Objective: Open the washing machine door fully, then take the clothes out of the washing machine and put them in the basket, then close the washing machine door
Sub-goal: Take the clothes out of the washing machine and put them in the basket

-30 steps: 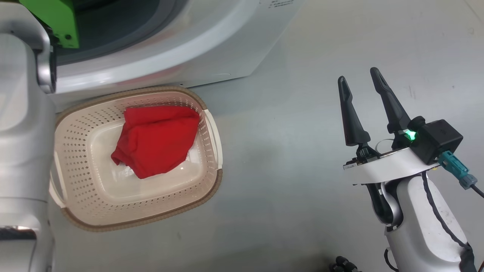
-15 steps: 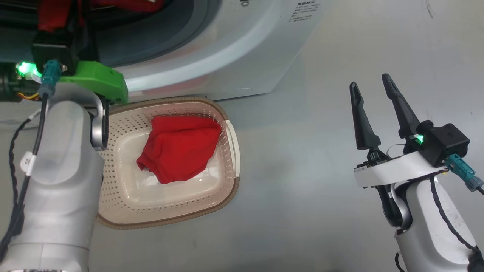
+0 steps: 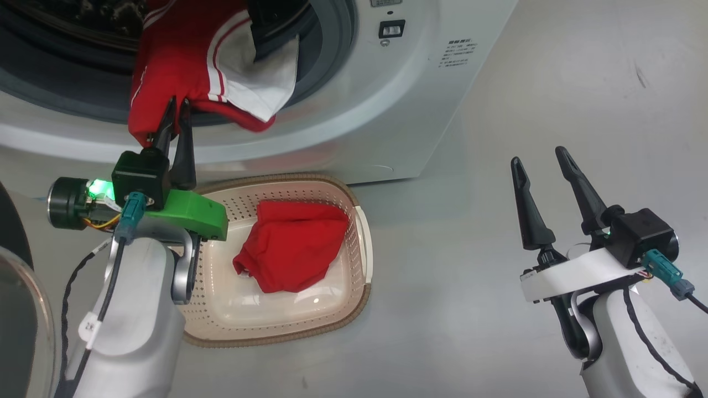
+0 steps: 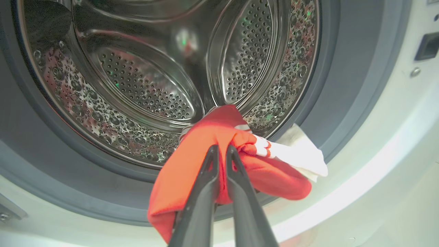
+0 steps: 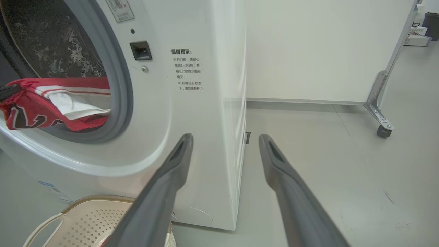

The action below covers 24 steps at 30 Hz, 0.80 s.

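Head view: the left claw (image 3: 178,106) is clamped on a red-and-white jersey (image 3: 182,50) at the mouth of the washing machine (image 3: 398,121). A red garment (image 3: 293,251) is held in the basket (image 3: 362,249) below. The right claw (image 3: 537,156) is spread apart above bare floor (image 3: 553,66).
Left wrist view: the jersey is pinched before the drum (image 4: 147,89).
Right wrist view: a label (image 5: 187,70) headed "温馨提示" is seen on the machine's front.

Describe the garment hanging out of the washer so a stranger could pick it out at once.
Start at the white washing machine and find its round grey-rimmed opening. Draped over the lower lip, pinched by the left gripper, is the red jersey. Unlike the plain red garment in the basket below, it has white stripes and a white panel.
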Motion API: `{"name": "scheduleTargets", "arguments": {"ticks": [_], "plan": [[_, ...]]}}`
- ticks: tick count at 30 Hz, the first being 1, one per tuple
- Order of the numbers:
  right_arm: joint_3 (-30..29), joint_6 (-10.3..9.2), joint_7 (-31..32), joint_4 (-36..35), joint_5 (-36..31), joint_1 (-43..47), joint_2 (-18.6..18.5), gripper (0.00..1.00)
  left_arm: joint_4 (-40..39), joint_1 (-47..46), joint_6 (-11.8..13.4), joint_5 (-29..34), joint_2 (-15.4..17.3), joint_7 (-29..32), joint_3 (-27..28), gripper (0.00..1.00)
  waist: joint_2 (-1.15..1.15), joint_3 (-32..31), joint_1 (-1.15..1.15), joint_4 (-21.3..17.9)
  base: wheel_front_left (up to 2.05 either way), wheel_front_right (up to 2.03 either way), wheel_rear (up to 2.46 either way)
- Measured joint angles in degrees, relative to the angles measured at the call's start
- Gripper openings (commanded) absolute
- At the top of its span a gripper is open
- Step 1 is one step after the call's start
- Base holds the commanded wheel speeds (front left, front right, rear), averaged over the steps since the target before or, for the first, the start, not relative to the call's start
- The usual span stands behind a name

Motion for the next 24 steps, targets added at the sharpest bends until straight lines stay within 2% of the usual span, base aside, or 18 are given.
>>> {"name": "scheduleTargets", "arguments": {"ticks": [9,20,24], "plan": [[-0.08,-0.05,0.00,1.58,0.00,3.92,-0.15,1.00,-13.26,7.87,0.05,0.25,-0.16,0.13,0.37,0.00,0.00,-5.96,0.00,1.75,0.00,0.00,0.00],[-0.32,-0.73,0.09,0.96,0.13,8.03,-0.13,1.00,-22.83,17.49,0.52,0.70,-0.16,0.13,1.02,0.00,0.00,-12.63,0.00,4.10,0.00,0.00,0.00],[0.40,-0.70,0.63,-0.38,0.13,8.08,-0.02,1.00,-23.63,21.56,0.53,0.70,-0.13,0.13,1.04,0.00,0.00,-13.42,0.00,4.92,0.00,0.00,0.00]]}}
